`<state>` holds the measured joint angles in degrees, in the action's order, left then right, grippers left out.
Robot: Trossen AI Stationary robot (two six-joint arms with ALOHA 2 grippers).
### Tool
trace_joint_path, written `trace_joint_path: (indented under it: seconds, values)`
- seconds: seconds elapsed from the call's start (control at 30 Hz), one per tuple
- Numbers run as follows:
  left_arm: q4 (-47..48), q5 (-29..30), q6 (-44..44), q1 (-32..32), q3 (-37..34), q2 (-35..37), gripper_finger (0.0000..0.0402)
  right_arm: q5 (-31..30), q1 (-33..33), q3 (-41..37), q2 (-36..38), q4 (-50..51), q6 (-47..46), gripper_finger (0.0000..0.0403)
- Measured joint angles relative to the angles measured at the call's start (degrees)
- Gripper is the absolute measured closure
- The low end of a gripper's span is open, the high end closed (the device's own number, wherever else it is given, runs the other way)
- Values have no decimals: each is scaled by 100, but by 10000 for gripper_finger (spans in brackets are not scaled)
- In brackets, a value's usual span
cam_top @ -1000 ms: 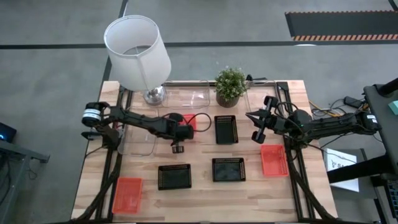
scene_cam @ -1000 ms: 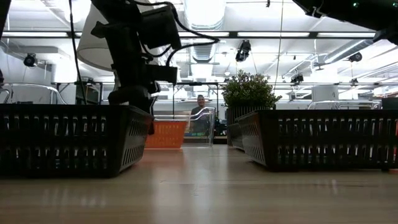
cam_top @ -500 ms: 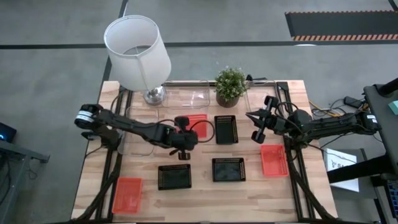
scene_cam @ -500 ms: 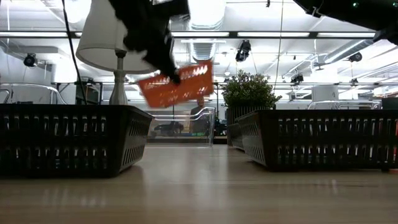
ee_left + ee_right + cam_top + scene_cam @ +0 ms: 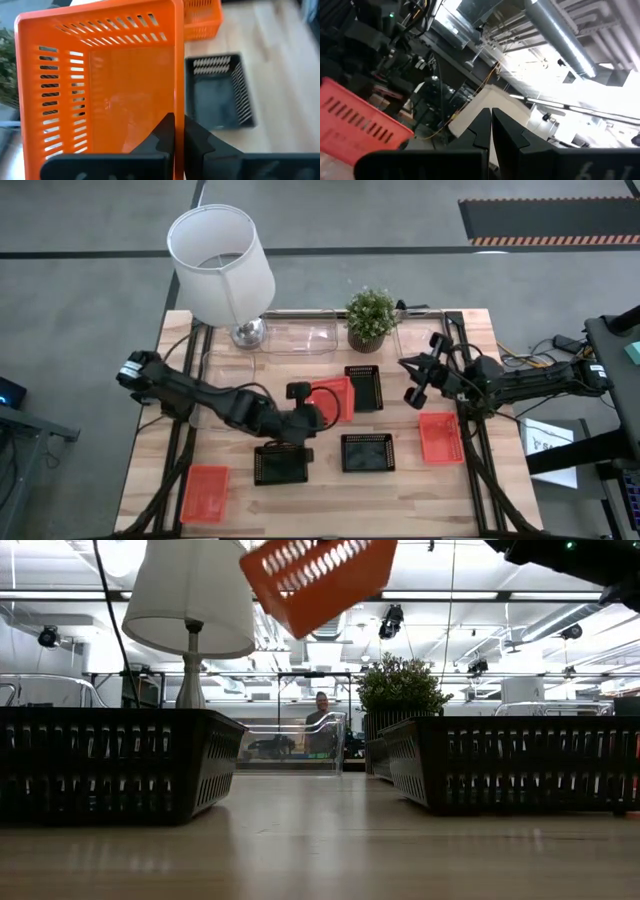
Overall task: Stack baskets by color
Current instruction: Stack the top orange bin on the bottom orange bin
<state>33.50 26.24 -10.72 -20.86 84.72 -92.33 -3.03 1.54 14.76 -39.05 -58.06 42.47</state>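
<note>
Carrying: your left gripper [image 5: 300, 418], frame centre in the high view, fingers pinched on one wall of a red-orange basket [image 5: 330, 396], lifted and tilted above the tabletop [image 5: 330, 490].
Right gripper [image 5: 412, 385]: fingers closed, empty, raised mid-right.
Other red-orange baskets: lower left [image 5: 206, 492] and right [image 5: 440, 437].
Black baskets: three [image 5: 281, 464], [image 5: 367, 451], [image 5: 364, 387].
Risk: single-wall pinch; a swing could twist the basket free or clip a black one.

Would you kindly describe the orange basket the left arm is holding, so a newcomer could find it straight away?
Start at the white lamp at the table's far left corner and follow the left arm toward the table's middle. There the left gripper, its fingers pinched on one side wall, holds an orange basket in the air. The other two orange baskets lie flat on the table at its edges; this is the only one lifted and tilted.
</note>
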Motion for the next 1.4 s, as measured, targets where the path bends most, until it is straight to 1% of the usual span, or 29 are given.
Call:
trace_joint_path:
  seconds: [0.17,0.37,0.4,0.53,0.67,0.73,0.83,0.93,1.03,1.07,1.13,1.23,1.3,1.4]
  values:
    - [2,0,-921,-361,241,0,402,5,0,0,5,-157,217,394]
    - [97,-118,-2658,-709,638,0,402,8,0,93,-4,-225,355,394]
    - [205,-148,-2977,-762,740,0,402,7,0,119,-6,-225,354,394]
    - [1127,-172,-4410,-1013,1325,0,402,9,0,209,-47,-212,316,394]
    - [1730,-203,-5752,-1422,1812,2,401,7,0,285,-84,-73,365,394]
    - [1946,-435,-6610,-1691,1986,8,401,4,0,289,-102,-65,393,394]
    - [2358,-1099,-8177,-2159,2194,3,401,4,0,299,-120,-58,461,394]
    - [2715,-1805,-10048,-2665,2200,-23,401,2,0,317,-122,-66,462,394]
    - [2924,-2159,-11844,-3164,2101,-31,401,2,0,317,-123,-64,462,394]
    - [2922,-2269,-12173,-3282,2067,-31,401,2,0,317,-125,-64,460,394]
    - [2951,-2321,-12208,-3401,1997,-40,401,1,0,317,-125,-66,459,394]
    - [3564,-2316,-12017,-3387,1869,-108,401,0,0,317,-125,-55,458,394]
    - [3923,-2558,-11952,-3377,1709,-125,401,-2,0,317,-125,-50,458,394]
    - [4358,-3163,-11940,-3405,1436,-122,401,-2,0,317,-125,-34,450,394]
